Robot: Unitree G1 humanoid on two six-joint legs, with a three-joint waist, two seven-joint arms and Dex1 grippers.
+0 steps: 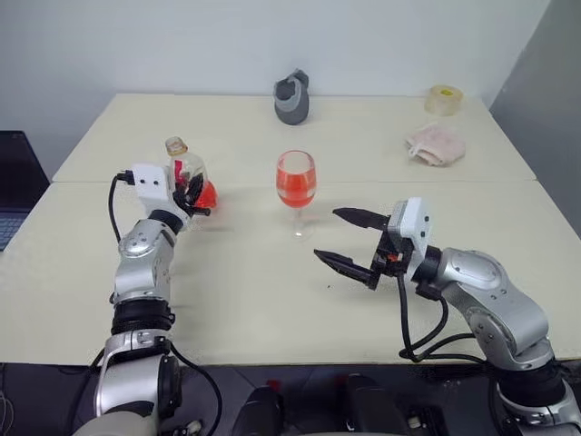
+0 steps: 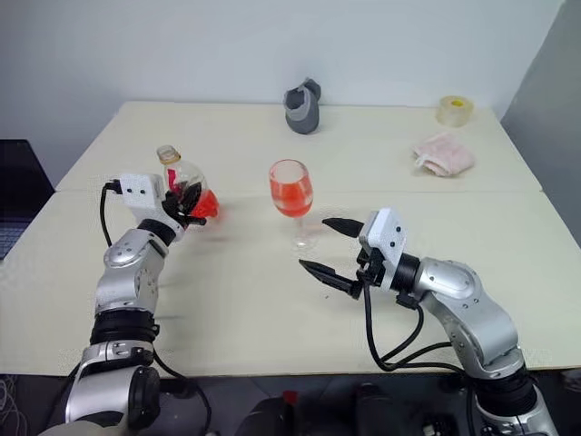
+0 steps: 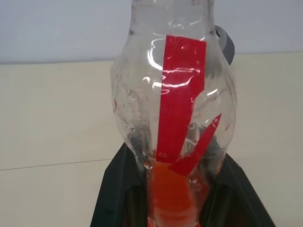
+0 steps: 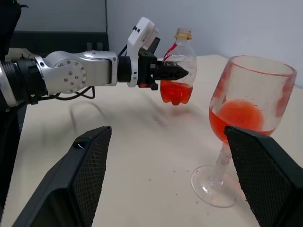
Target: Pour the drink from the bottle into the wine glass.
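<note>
**Bottle nearly upright, glass holding drink**

Bottle [image 1: 186, 174] sits in the left tool [image 1: 192, 195], whose fingers are clamped on its lower body. It stands close to upright over the left of the worktop [image 1: 272, 300], neck up, with a small pool of drink [image 4: 174, 91] in its base; the right wrist view suggests the base hangs just clear of the surface, though I cannot be sure. The glass [image 1: 296, 180] stands on its foot mid-worktop, well apart from the bottle, its bowl roughly half full of red.

The right tool [image 1: 349, 238] hovers just beside the glass with jaws spread wide, holding nothing and pointing toward the glass without touching it.

Judging by the levels, pouring looks largely done. Next would be setting the bottle down gently and letting go, or tipping again for the remainder.
</note>
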